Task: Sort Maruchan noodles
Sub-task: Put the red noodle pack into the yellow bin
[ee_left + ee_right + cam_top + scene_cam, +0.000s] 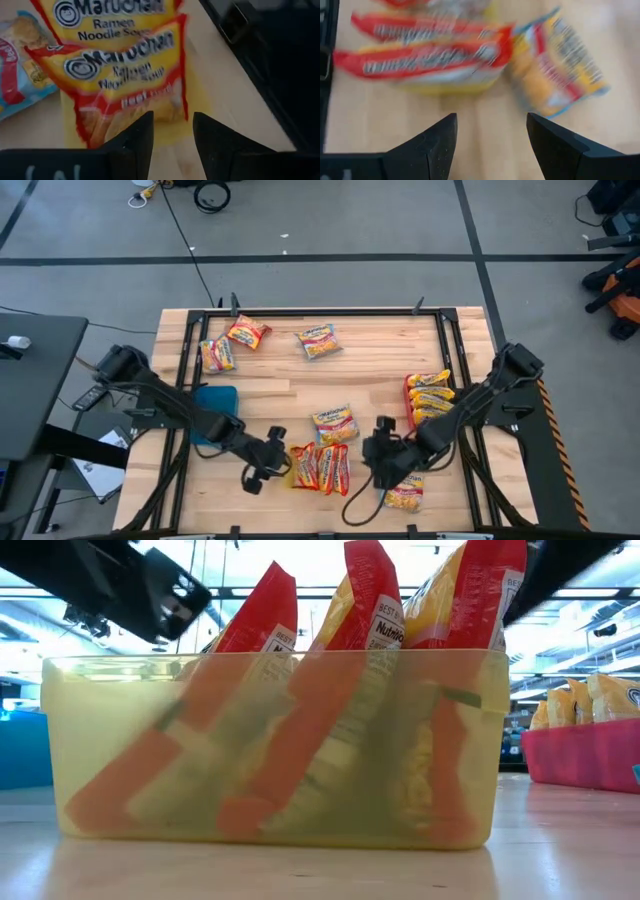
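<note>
Roughly three packets (320,467) upright in yellow tray (270,830).

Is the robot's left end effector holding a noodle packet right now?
No, in the left wrist view the left end effector is open with nothing between its fingers, and the red-and-yellow noodle packet lies just ahead.

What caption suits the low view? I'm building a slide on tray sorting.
Red-orange Maruchan noodle packets stand upright in a translucent yellow tray, with a pink tray of yellow packets behind.
</note>
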